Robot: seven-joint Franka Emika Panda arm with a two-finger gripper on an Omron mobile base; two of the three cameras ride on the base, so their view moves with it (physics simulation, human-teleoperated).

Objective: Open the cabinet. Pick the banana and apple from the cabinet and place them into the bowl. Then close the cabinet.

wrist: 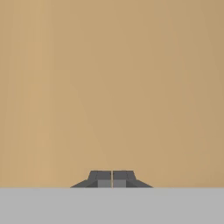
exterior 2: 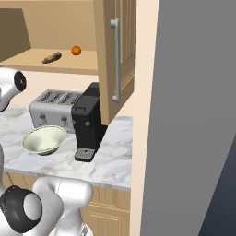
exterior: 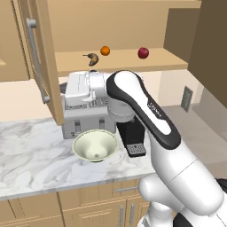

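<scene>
We see the wide light-wood wall cabinet [exterior: 133,60] standing open; on its shelf lie the curved yellow-brown banana [exterior: 92,58], a small orange ball [exterior: 105,50] and, farther right, the shiny dark-red apple [exterior: 143,52]. The pale cream-green bowl [exterior: 95,145] sits empty on the marble worktop [exterior: 31,155] below. Our gripper [wrist: 112,178] is closed, holding nothing.

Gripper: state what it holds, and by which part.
Nothing. The gripper is shut with its fingertips together and empty, facing a plain wood surface.
</scene>
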